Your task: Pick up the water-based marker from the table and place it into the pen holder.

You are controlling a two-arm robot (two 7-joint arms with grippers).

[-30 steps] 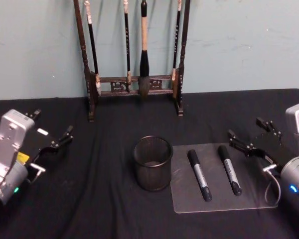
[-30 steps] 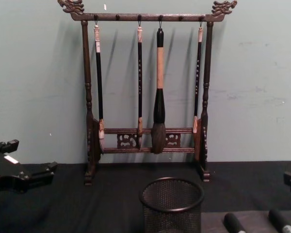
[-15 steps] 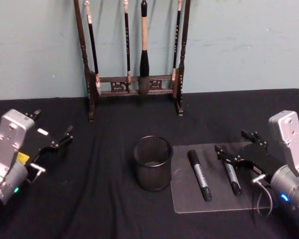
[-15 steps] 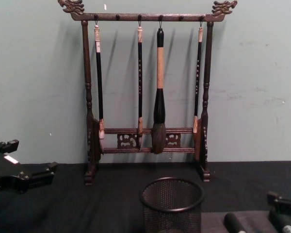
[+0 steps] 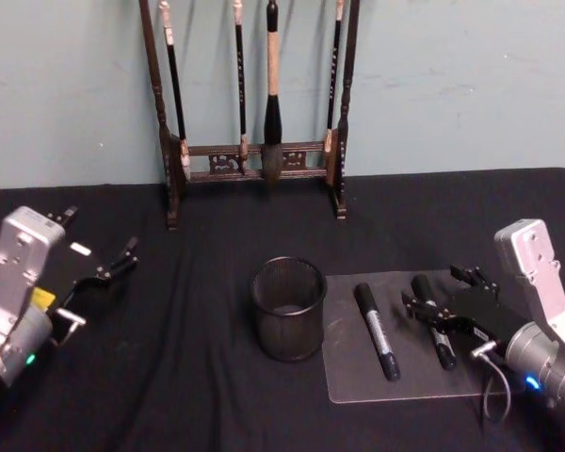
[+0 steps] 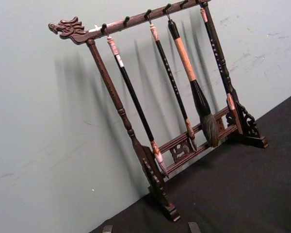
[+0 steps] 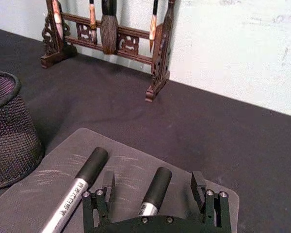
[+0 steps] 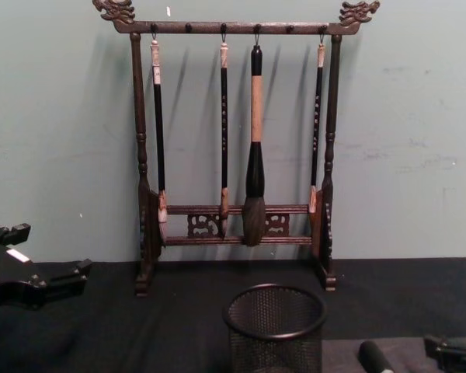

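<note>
Water-based marker (image 5: pixel 443 349) between spread fingers of right end effector (image 5: pixel 434 290)

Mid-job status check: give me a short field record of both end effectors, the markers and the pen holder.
right end effector: open, fingers either side of the outer marker, not closed on it
left end effector: open, parked above the table's left side
outer marker: lying on the clear mat
inner marker: lying on the mat, nearer the pen holder, untouched
pen holder: upright, left of the mat, no marker inside
</note>
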